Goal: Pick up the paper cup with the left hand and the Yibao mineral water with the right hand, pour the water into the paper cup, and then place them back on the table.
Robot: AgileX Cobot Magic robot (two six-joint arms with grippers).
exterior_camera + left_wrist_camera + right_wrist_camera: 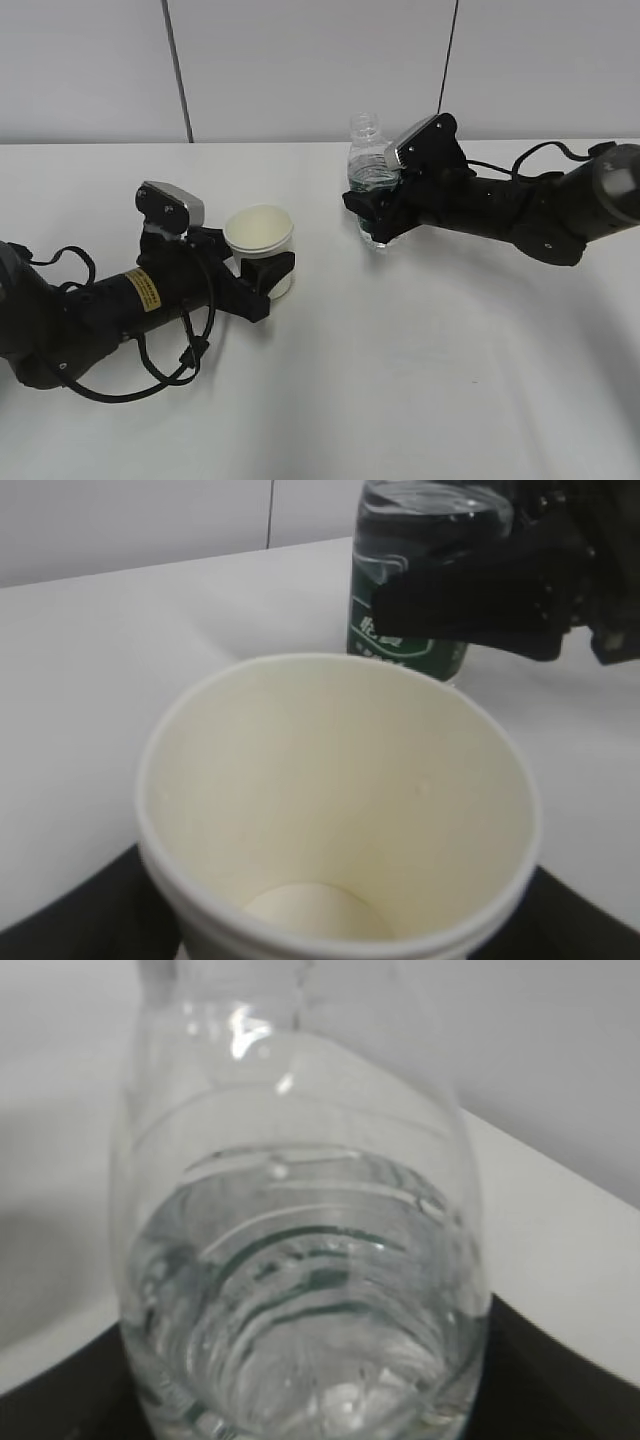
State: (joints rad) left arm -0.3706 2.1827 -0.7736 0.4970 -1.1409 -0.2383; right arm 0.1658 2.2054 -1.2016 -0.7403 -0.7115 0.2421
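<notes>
The left hand (262,283) has its fingers closed around the paper cup (260,237), mouth up and empty, ready to receive. Just beyond it, the right hand (378,212) clamps the uncapped Yibao mineral water (370,165) upright at its label, so nothing spills above the table (400,380).

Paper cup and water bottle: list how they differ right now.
The paper cup is opaque cream-white; the Yibao mineral water is clear plastic with a dark green label. The cup is short with a wide mouth; the bottle is taller with a narrow neck. The cup looks empty inside; the bottle holds water. Shared: both stand upright and uncovered, each gripped by an end effector, the cup by the left, the bottle by the right.
</notes>
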